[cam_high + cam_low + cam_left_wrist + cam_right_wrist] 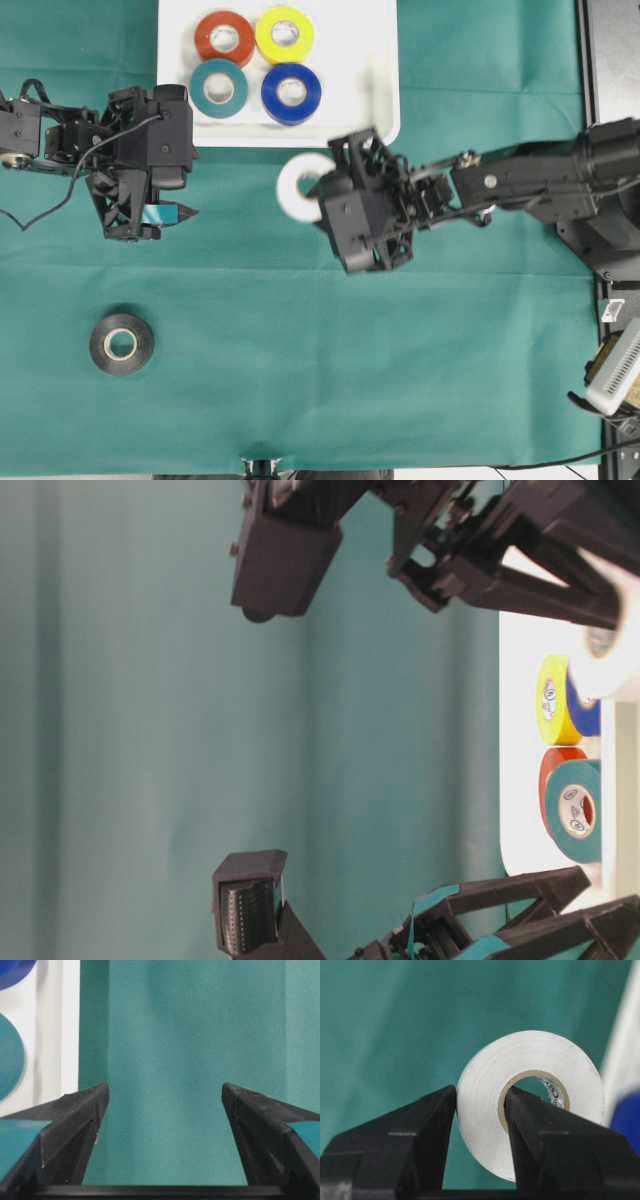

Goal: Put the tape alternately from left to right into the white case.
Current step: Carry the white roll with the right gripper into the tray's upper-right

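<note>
Done: we count four rolls (pixel 255 65) lying in the case (pixel 380 90).
Right fingers (pixel 480 1105): we pinch the white roll (pixel 530 1100) just outside the case.
Left fingers (pixel 165 1095): spread, empty.
Left: black roll (pixel 121 344) on the surface.

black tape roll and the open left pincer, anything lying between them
Nothing: overhead, only bare green cloth separates the black tape roll from the open left pincer.

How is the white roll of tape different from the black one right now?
The white roll is pinched in the right gripper, one jaw through its hole; the black roll lies flat on the green cloth, untouched. The white roll is just below the white case; the black roll lies far from it. Both are ring-shaped rolls, not yet in the case.
</note>
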Controlling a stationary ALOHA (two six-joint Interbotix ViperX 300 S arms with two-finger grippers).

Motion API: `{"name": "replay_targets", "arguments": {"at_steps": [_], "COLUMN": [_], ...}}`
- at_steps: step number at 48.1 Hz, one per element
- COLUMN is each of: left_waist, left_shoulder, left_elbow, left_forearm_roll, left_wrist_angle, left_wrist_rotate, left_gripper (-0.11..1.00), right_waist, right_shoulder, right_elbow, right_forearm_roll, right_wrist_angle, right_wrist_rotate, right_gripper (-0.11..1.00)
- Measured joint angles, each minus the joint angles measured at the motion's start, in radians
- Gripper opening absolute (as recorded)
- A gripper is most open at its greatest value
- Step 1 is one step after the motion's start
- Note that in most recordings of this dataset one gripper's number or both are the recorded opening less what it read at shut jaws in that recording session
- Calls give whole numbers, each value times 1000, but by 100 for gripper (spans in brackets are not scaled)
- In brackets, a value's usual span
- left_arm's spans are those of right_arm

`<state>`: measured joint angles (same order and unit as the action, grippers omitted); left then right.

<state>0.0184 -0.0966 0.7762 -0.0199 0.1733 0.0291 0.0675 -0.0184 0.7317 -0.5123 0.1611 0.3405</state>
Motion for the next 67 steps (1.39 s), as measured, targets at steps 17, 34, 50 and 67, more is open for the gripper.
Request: {"name": "replay_targets", "arguments": {"at_steps": [17,34,50,67], "left_waist": [0,-2,-2,0], "left_shoulder": [0,-2,0,0], "left_elbow": [3,3,3,3], "left_forearm_roll": [0,-2,0,-2], "left_wrist_angle": [-2,-15,-17,-17], "left_wrist_rotate": [-2,-2,-2,-2], "left_gripper": [94,94,94,94], "right_waist": [-147,-334,-486,-528], "right_shoulder": [-41,-43,-25,25], "right_elbow": [28,31,29,20], "right_forearm_roll": [0,0,0,0], "right_wrist_angle": [34,0,-81,-97], "right_wrist_rotate": [-2,-11,-11,-11], "right_gripper": [4,4,4,4]}}
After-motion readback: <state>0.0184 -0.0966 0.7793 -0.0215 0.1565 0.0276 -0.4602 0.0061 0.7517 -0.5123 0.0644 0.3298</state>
